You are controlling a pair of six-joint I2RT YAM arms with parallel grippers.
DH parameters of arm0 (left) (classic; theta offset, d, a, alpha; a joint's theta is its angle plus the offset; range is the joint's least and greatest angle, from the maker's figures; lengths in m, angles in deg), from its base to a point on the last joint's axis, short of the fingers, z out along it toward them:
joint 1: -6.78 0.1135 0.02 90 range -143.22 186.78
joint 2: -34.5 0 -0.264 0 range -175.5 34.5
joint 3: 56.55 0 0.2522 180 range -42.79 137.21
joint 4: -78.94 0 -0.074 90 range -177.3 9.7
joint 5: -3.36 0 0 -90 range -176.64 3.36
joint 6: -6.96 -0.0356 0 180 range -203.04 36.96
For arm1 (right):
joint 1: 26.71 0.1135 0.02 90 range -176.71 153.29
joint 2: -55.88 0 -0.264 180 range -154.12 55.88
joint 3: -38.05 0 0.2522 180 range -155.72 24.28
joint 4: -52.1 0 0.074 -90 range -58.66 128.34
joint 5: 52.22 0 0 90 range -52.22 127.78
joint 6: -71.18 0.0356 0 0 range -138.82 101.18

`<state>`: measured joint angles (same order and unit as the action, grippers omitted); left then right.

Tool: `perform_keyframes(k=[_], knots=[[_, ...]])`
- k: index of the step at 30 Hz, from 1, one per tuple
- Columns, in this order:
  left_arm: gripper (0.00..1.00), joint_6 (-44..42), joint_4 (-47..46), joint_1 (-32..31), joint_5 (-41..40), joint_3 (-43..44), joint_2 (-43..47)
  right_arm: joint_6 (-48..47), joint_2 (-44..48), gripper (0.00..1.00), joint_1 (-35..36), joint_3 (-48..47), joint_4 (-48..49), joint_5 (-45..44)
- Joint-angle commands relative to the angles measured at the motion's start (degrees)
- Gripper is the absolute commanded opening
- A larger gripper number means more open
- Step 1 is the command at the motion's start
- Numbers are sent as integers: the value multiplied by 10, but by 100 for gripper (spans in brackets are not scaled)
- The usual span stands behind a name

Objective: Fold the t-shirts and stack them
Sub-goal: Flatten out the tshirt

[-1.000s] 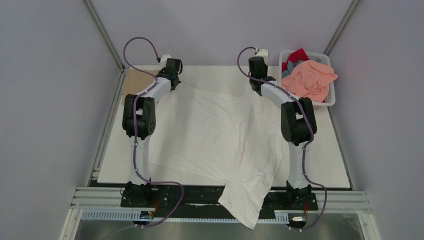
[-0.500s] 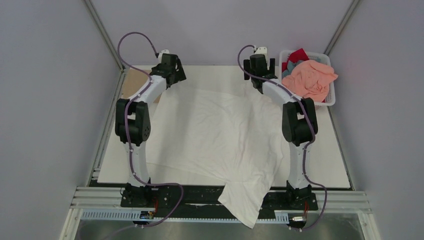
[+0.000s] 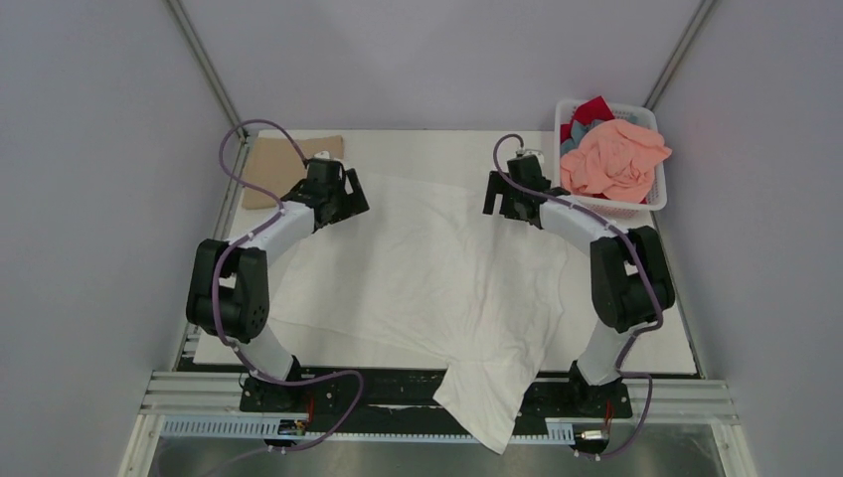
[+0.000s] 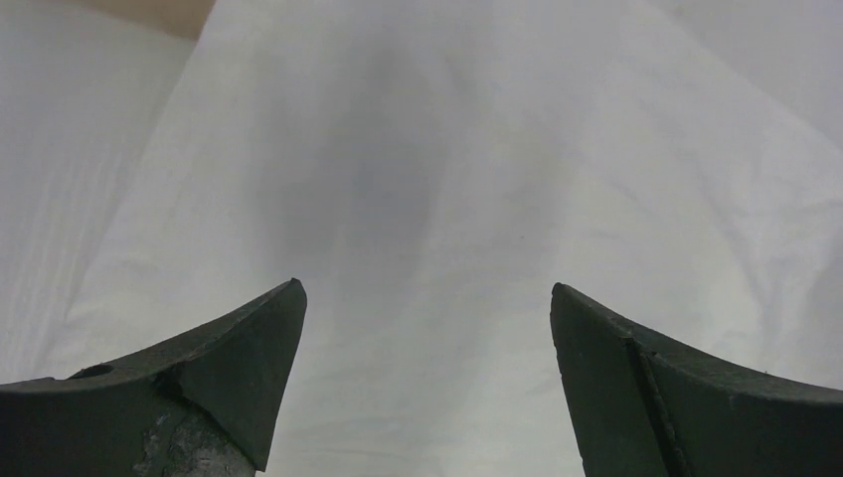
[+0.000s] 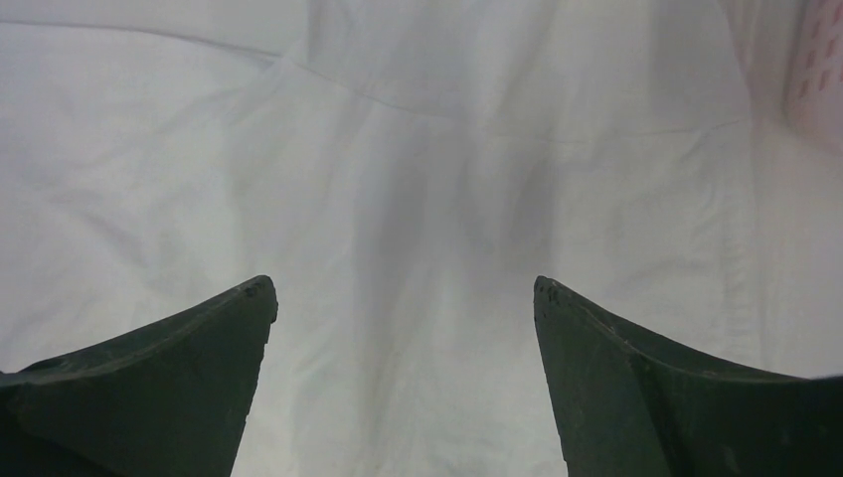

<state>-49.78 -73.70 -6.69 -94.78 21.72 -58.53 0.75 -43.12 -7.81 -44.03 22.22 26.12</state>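
Tan shirt point(image 3: 270, 175): perhaps already folded.
White shirt point(image 3: 437, 278): spread, unfolded.
Basket point(image 3: 641, 209): more shirts point(image 3: 611, 159) waiting.
Left gripper point(image 4: 426, 286), right gripper point(image 5: 404, 281): wide apart, empty.

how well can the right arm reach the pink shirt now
Likely yes: the right gripper is open and empty beside the basket, and the pink shirt lies on top there, uncovered.

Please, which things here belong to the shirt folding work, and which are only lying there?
Part of the job: white shirt spread on the table; tan shirt at the far left corner; pink shirt, red shirt and grey-blue shirt in the basket.

Only there: basket; table.
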Motion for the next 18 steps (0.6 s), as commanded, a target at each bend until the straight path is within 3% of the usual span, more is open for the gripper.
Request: perform_keyframes(k=[1, 9, 18], knots=[[100, 26, -24, -1, 11, -8, -39, 40, -70, 100, -30, -41, 3, 47], [100, 55, -9, 15, 13, -3, -104, 20, -226, 100, -51, -161, -13, 60], [100, 121, 11, 22, -29, -3, -125, -30, -377, 100, -83, -380, -72, 97]])
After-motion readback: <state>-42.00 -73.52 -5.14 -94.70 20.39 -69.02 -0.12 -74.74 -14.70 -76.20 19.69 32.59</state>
